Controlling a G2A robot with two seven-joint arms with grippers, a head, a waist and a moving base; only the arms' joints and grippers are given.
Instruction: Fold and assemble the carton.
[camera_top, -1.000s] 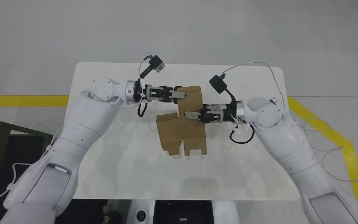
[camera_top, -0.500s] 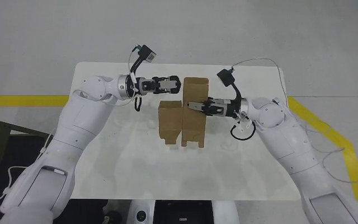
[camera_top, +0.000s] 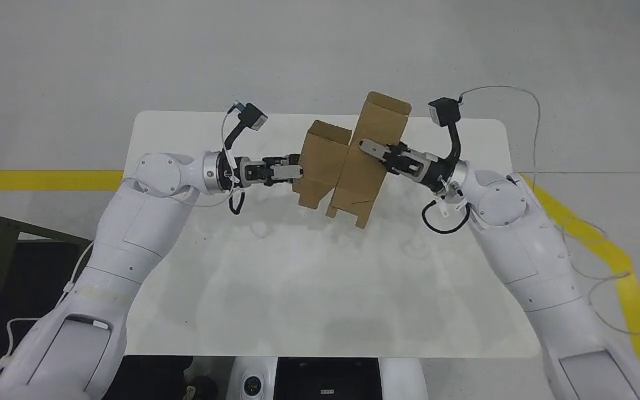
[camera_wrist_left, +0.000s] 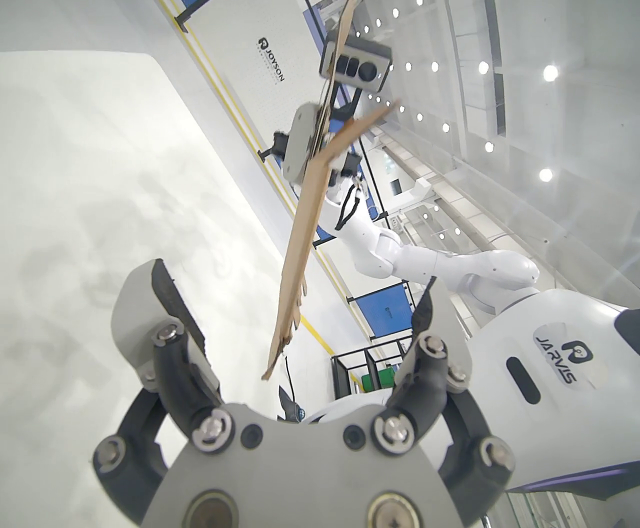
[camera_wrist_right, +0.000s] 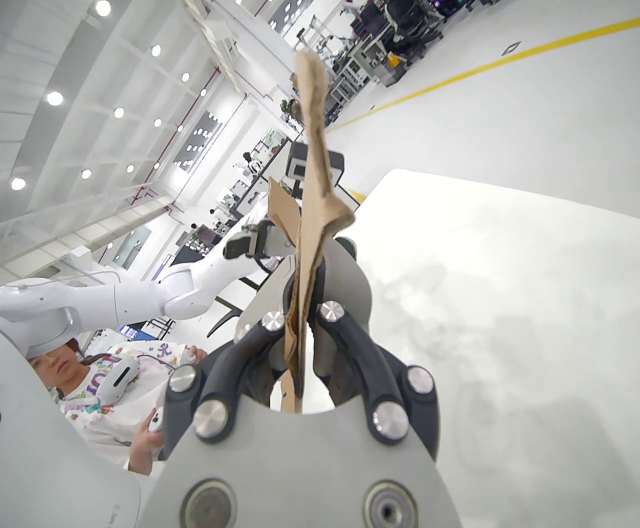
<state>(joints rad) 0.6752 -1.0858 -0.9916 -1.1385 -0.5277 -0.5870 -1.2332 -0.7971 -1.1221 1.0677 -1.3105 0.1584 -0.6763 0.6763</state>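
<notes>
My right pincer (camera_top: 372, 148) (camera_wrist_right: 312, 285) is clamped tight on the carton (camera_top: 345, 170) (camera_wrist_right: 315, 165), its fingers (camera_wrist_right: 345, 285) pressed on both faces of the brown cardboard. The carton hangs in the air, tilted, over the far part of the counter (camera_top: 300, 300), about midway between its left and right edges, with one end flap reaching past the far edge. It is flattened: from both my wrists I see it (camera_wrist_left: 305, 215) edge-on. My left pincer (camera_top: 297, 170) (camera_wrist_left: 295, 285) is spread wide just beside the carton's left side, gripping nothing. The counter (camera_wrist_left: 75, 150) (camera_wrist_right: 500, 275) is white with rounded corners. Around it lies a grey floor (camera_top: 300, 50) with a yellow line (camera_top: 60, 180).
</notes>
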